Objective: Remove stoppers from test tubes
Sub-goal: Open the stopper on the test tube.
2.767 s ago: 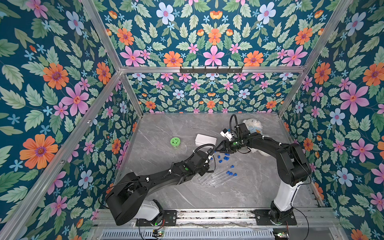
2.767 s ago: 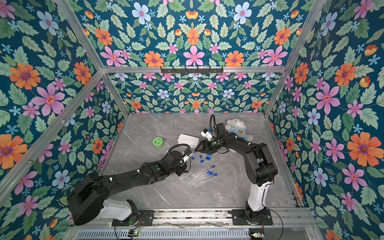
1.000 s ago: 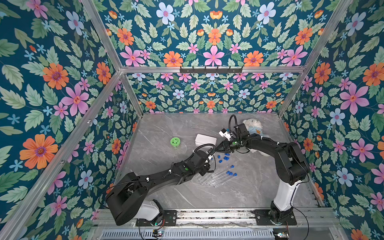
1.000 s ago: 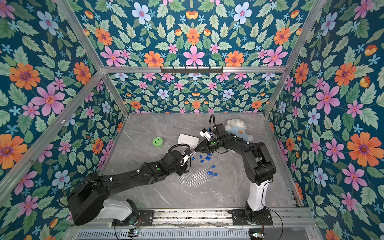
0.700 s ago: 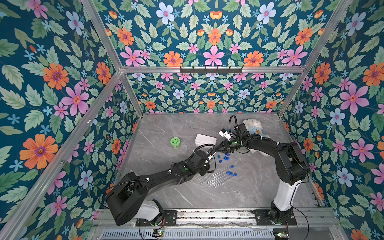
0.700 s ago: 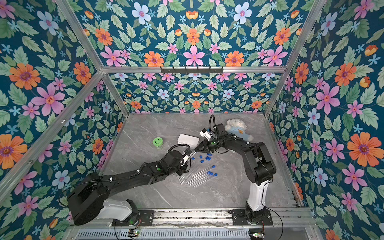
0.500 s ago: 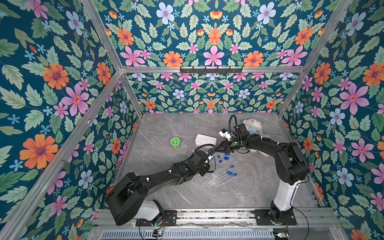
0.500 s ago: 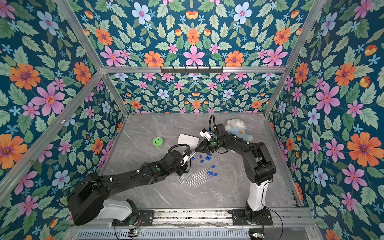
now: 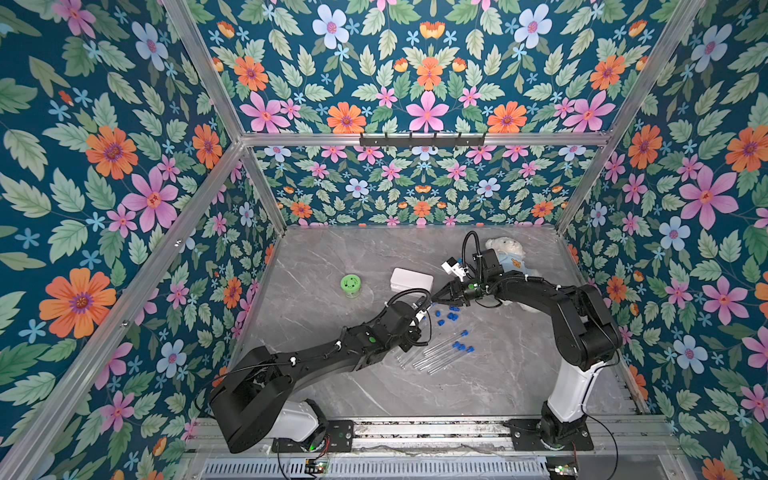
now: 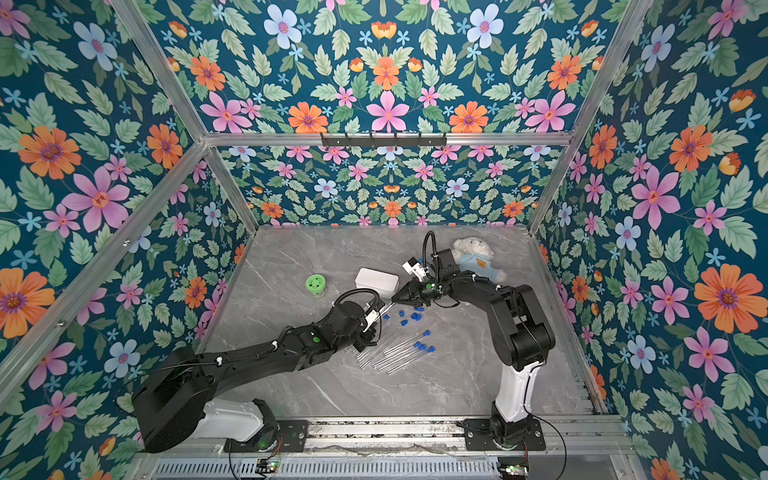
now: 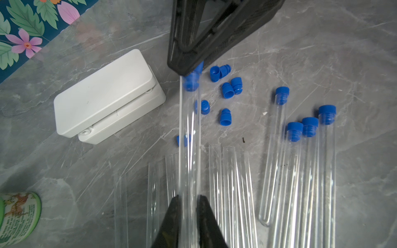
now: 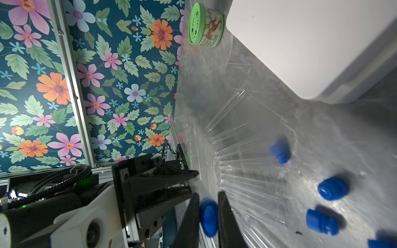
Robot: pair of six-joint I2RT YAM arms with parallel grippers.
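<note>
My left gripper (image 11: 189,196) is shut on a clear test tube (image 11: 189,139) held above the table. A blue stopper (image 11: 190,82) sits in that tube's far end. My right gripper (image 12: 208,195) is shut on this stopper (image 12: 208,216). In both top views the two grippers meet tip to tip near the white box, left (image 9: 422,313) and right (image 9: 434,300). Several loose stoppers (image 11: 225,90) lie on the grey table. Beside them lie several stoppered test tubes (image 11: 279,150) and several open ones (image 11: 227,182).
A shut white box (image 9: 411,280) lies just behind the grippers. A green-lidded jar (image 9: 351,284) stands further left. A plush bear (image 9: 507,253) sits at the back right behind the right arm. Flowered walls enclose the table on three sides.
The right gripper's jaws have closed onto the stopper. Both arms have otherwise stayed where they were, and the left keeps its hold on the tube.
</note>
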